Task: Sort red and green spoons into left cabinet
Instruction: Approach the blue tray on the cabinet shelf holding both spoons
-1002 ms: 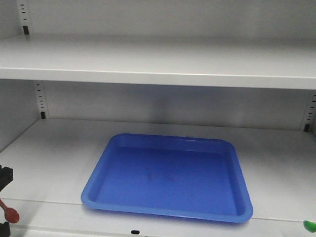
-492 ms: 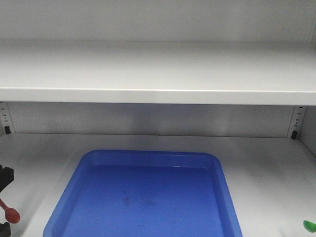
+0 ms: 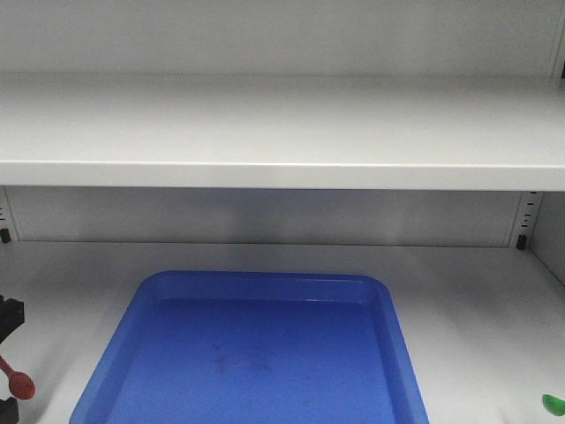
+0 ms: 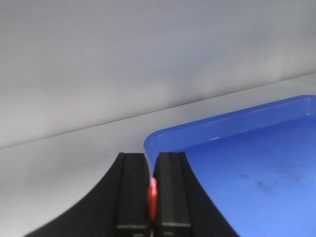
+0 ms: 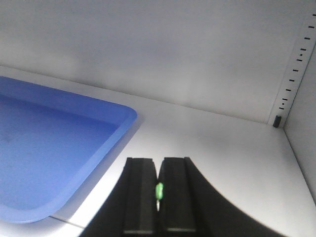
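Change: a second ago the front view showed the whole blue tray (image 3: 265, 279); now it looks larger and lower, with its near rim cut off by the bottom edge, while both spoon bowls keep their corners of the view
Left gripper (image 4: 150, 158): fingers nearly together, clamped on the red spoon (image 4: 153, 197), which shows as a thin sliver in the narrow slot between them; it is just outside the tray's left rim, near the far left corner
Red spoon bowl: in the front view it is well left of the tray (image 3: 19, 383), above the lower shelf (image 3: 477, 291); whether it touches the shelf cannot be told
Right gripper (image 5: 159, 160): fingers nearly together, pinching the green spoon (image 5: 159, 190), only a small bit of it visible between them; it is right of the tray's right rim
Green spoon bowl: well right of the tray, partly cut off by the front view's edge (image 3: 554, 404)
Left cabinet (image 3: 282, 132): the tray lies flat on the lower shelf, under the wide upper shelf; a slotted rail strip (image 3: 528, 216) stands at the back corner, right of the tray
Tray inside: faint dark smudges near the middle
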Tool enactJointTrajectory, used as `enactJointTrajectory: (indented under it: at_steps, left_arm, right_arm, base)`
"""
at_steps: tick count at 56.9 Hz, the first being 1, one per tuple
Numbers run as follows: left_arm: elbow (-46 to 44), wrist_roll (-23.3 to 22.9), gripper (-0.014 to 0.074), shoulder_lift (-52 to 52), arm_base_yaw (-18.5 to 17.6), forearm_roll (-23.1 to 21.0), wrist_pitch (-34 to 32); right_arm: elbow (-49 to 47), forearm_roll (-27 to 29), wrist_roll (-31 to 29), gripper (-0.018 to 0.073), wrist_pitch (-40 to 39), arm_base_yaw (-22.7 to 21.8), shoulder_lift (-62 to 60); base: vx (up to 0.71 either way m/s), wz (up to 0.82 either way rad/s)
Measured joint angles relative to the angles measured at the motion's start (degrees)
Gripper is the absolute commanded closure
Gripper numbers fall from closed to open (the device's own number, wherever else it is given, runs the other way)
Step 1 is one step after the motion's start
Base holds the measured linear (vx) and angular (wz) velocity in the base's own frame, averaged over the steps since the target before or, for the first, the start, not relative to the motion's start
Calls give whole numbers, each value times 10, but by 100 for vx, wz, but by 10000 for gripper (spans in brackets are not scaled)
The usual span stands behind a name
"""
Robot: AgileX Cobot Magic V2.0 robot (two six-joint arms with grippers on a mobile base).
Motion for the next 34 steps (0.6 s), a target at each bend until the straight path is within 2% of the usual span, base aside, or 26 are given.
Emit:
enactJointTrajectory:
  at_steps: [23, 28, 34]
  left_arm:
    - [0, 0, 601, 0, 0, 0, -4]
    - [0, 0, 601, 0, 0, -3, -25]
    - [0, -2, 601, 0, 0, -11, -85]
  right_arm:
    - [0, 4, 0, 562, -1, 0, 0]
    - [0, 33, 0, 562, -9, 0, 1]
    - [0, 94, 0, 562, -28, 0, 22]
  base:
    - [0, 0]
    - [0, 0]
    - [0, 0]
